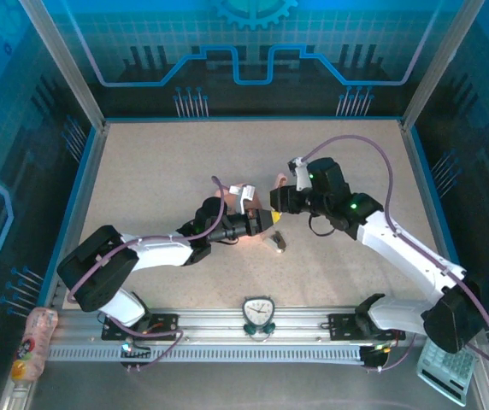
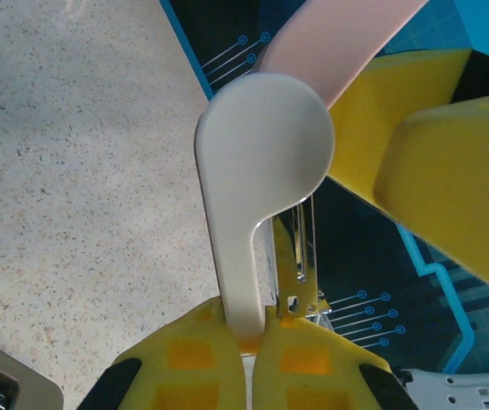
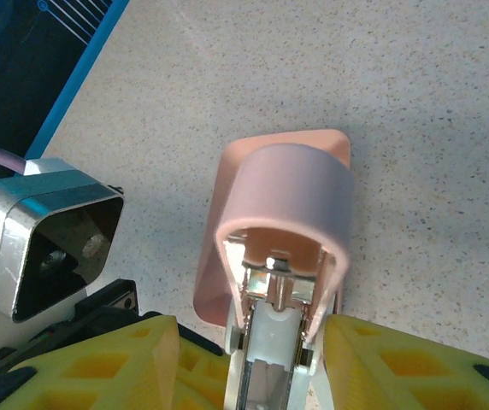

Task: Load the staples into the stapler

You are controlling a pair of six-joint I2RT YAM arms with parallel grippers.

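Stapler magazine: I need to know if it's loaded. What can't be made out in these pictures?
Any staples in the metal channel: left wrist view, edge-on behind the stapler handle.
Channel's rear: right wrist view, cut by bottom edge.
Loose staples: top view, too small.

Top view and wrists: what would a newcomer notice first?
Mid-table, the left claw pinches the white part of a pink stapler by its narrow end. Close beside it, the right claw is part open at the same stapler with its metal insides showing. A small piece lies on the table nearby.
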